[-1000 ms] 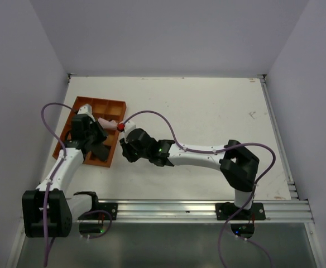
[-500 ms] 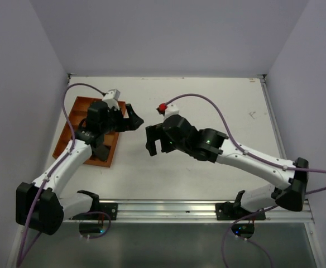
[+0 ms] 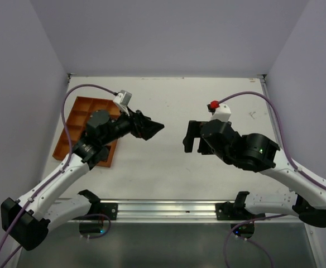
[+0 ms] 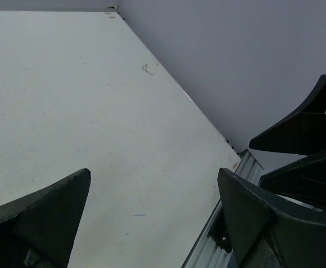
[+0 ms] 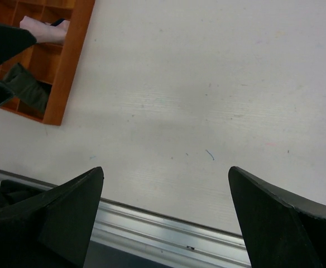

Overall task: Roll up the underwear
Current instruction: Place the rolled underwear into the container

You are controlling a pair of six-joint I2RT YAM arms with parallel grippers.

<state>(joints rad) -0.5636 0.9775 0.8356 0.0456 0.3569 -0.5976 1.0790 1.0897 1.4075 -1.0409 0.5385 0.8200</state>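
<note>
White table (image 3: 207,106), grey walls on three sides, metal rail (image 3: 207,207) along the near edge.

- Orange tray (image 3: 76,109): compartmented, at far left of table.
- Dark underwear (image 5: 26,89): bunched in a tray compartment toward the rail end. Gripped by nothing. Whether rolled, cannot tell.
- Small pink cloth (image 5: 43,30): in another compartment, further from the rail.
- Empty left gripper (image 4: 153,176): jaws spread wide, raised over bare table just right of the tray.
- Empty right gripper (image 5: 166,173): jaws spread wide, over mid-table, well apart from the underwear, facing the left one.

Risks, as judged:
- Wrong pick: pink cloth near enough to be taken instead, or along with it.
- Snag: wide jaws against compartment walls, likely to catch the rim and drag or tip the tray.
- Partial pinch: soft cloth, apt to slip or hang unfolded if lifted by one fold.
- Collision: grippers pointed at each other, both needing the same corner.

Views:
- Right wrist only: both cloths inside the tray.
- Top: that end of the tray hidden under the left arm (image 3: 57,176), but both arms' posture shown.
- Left wrist: bare table, wall and rail; no tray, no cloth.
</note>
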